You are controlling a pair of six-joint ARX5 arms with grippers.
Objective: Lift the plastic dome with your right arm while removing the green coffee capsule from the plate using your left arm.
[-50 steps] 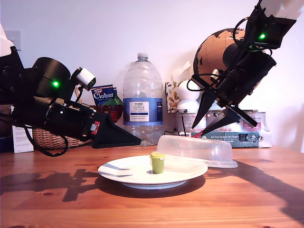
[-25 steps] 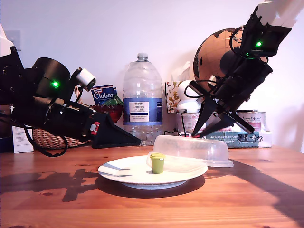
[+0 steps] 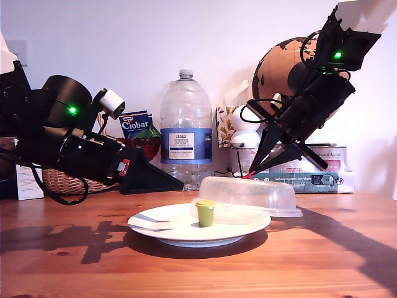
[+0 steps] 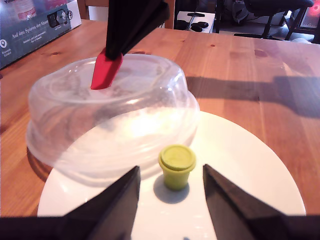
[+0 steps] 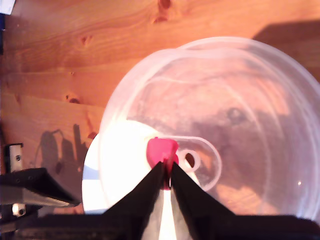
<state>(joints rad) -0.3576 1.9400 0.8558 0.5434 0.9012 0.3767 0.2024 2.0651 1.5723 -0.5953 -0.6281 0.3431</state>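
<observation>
The plastic dome (image 3: 245, 195) has slid toward the green coffee capsule (image 3: 205, 212).

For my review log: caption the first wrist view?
Open first end effector frames green capsule on plate; dome offset.

The wooden table (image 3: 322, 261) carries 1 white plate (image 3: 167, 228) near its middle in the exterior view. Farther back on it stand 1 large water bottle (image 3: 185, 133), 1 wicker basket (image 3: 62, 181) toward the exterior view's left, and boxes (image 3: 322, 177) toward the exterior view's right.
</observation>
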